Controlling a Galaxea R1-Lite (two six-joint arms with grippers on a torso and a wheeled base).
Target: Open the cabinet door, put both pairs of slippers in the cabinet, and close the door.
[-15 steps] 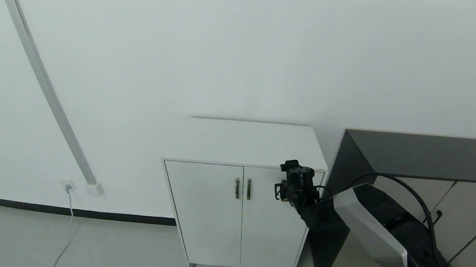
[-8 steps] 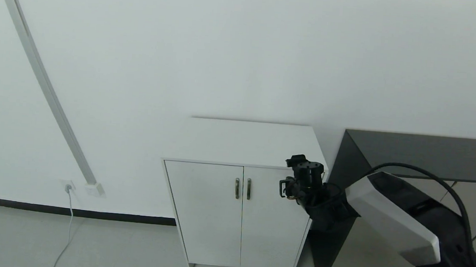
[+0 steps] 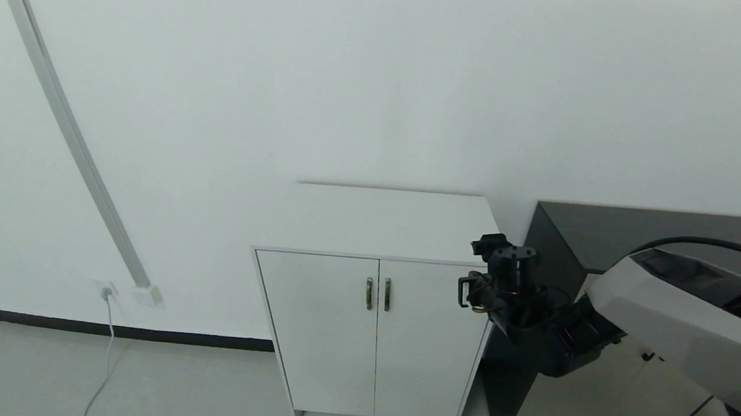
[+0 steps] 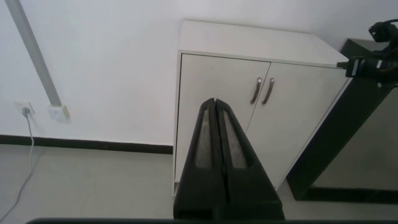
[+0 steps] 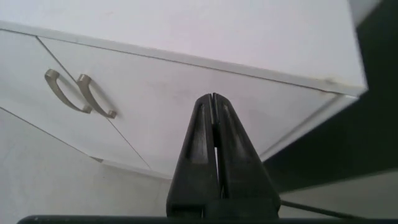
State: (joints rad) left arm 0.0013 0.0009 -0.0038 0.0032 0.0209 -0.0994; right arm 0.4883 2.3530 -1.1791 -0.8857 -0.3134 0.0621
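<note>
White-shelled and black at the wrist, the right arm (image 3: 685,325) has swung toward the robot's right over the last second. It has carried the right gripper (image 5: 214,99) from in front of the right-hand door to the upper right corner of the cabinet (image 3: 374,334); nothing else has shifted. That gripper's fingers are pressed together with nothing between them, and the left gripper (image 4: 215,102), held back and facing the cabinet front, is likewise closed and empty. The cabinet stands on a pale grey floor (image 3: 184,385) against a plain white wall (image 3: 381,76). A black skirting (image 3: 109,330) runs along the wall's foot, and a slanting grey conduit (image 3: 66,124) leads down to a socket (image 3: 106,292) with a cable (image 3: 103,365) plugged in. Both doors (image 3: 328,330) are shut, their two metal handles (image 3: 377,294) side by side at the centre seam, so the inside is hidden. A dark cabinet (image 3: 606,233) stands just beside it on the right.
</note>
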